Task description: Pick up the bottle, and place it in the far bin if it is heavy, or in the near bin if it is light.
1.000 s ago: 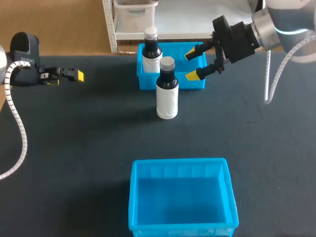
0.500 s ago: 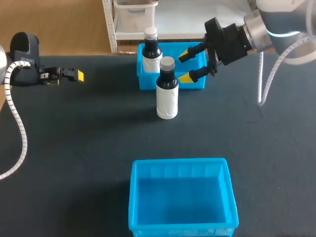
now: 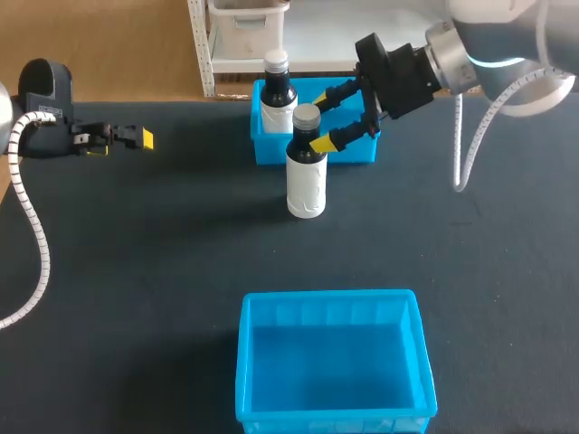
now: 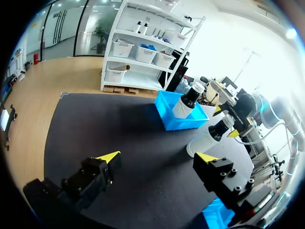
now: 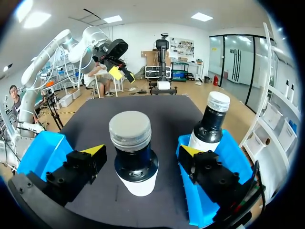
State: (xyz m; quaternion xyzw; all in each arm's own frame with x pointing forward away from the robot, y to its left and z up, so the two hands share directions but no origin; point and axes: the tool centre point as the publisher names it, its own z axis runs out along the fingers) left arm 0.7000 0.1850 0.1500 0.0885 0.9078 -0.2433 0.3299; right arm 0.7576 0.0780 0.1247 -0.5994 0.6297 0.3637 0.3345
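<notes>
The bottle (image 3: 307,172) you wanted stood upright on the bench (image 3: 136,271), in the upper middle of the frame, just in front of the far bin (image 3: 270,146). Your right gripper (image 3: 322,120) was level with its neck, fingers spread wide. The bottle's top lay between them and just ahead, with a gap on each side. A second bottle (image 3: 277,90) stood inside the far bin, at its left end. The near bin (image 3: 330,303) sat at the lower middle, well apart. Your left gripper (image 3: 143,137) hung over the bench at the upper left, fingers wide apart, gripping nothing.
</notes>
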